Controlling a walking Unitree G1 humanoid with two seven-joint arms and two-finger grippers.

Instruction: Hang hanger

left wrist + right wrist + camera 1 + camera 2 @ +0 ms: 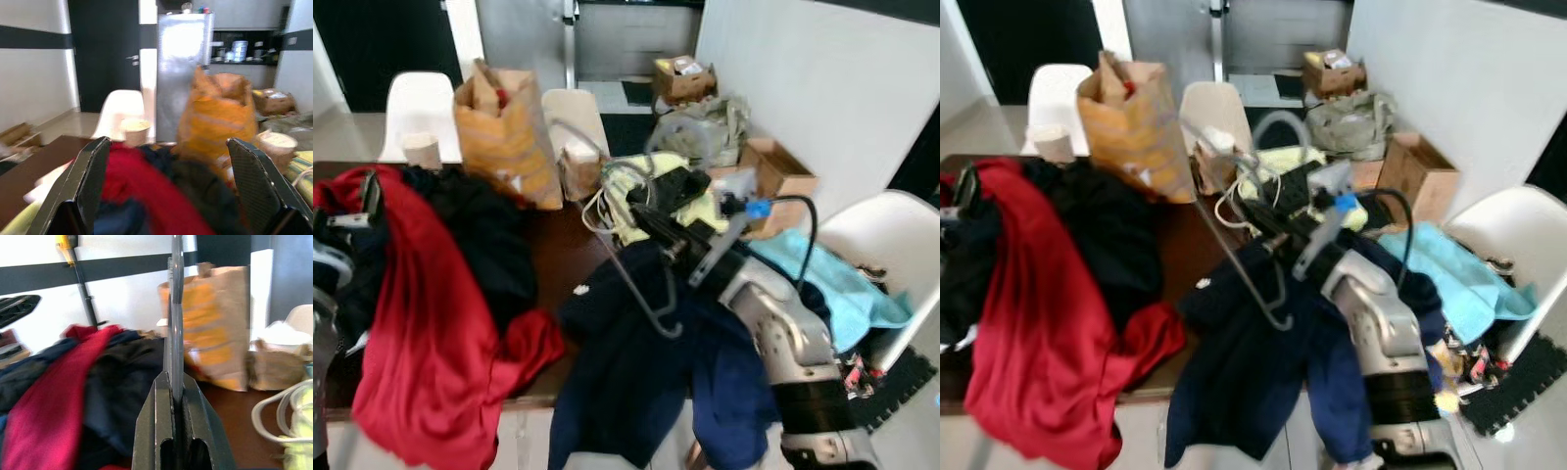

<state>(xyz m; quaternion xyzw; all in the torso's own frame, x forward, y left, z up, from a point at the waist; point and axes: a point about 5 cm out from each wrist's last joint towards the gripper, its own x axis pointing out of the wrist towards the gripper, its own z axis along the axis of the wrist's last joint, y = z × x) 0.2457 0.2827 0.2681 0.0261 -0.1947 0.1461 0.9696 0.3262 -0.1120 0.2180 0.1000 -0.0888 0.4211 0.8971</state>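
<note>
Right gripper [651, 223] is clamping the grey plastic hanger [641, 284] above the navy garment [626, 382] | left gripper [166, 191] is hovering spread over the red cloth [421, 323], far left | step: carrying | next: finding a rail.

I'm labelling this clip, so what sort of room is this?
Probably a home dining area beside a kitchen: a dark wooden table heaped with clothes, white chairs around it, and a steel fridge by shelves of pots. The right claw grips a grey hanger.

Head eyes look down at table [558, 255], wrists level across it
</note>
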